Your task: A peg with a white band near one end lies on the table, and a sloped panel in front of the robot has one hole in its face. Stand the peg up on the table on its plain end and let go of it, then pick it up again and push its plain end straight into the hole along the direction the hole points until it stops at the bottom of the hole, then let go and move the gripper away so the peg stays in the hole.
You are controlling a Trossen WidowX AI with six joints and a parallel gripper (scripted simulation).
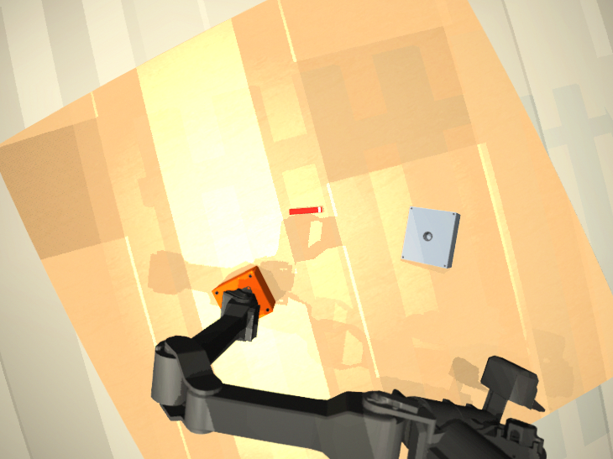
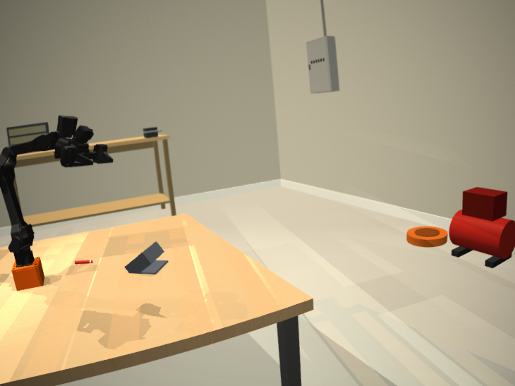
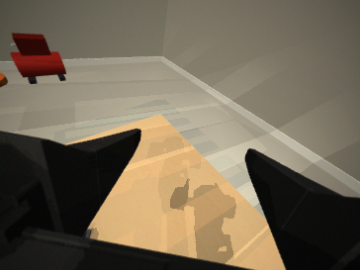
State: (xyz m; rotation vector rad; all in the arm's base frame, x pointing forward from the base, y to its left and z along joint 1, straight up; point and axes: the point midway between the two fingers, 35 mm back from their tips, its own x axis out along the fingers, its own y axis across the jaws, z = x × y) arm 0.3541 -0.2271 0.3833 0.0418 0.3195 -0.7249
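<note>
The red peg (image 1: pixel 304 211) (image 2: pixel 81 262) lies flat on the table (image 1: pixel 368 295) (image 2: pixel 240 296), its white-banded end to the right in the top and exterior views. The sloped grey panel (image 1: pixel 419 255) (image 2: pixel 144 259) stands to the right of the peg, with one round hole (image 1: pixel 427 236) in its face. My gripper (image 2: pixel 101 161) (image 3: pixel 193 143) is wide open and empty, high above the table and well away from peg and panel. In the top view it is at the lower right, its fingers hard to tell apart. The wrist view shows no peg between the fingertips.
The orange arm base (image 1: pixel 264 293) (image 2: pixel 28 275) stands on the table, left of the peg in the exterior view. The arm stretches across the lower part of the top view. A wooden bench (image 2: pixel 99 204) stands behind. A red compressor (image 2: pixel 480 233) (image 3: pixel 40 63) is on the floor beyond the table.
</note>
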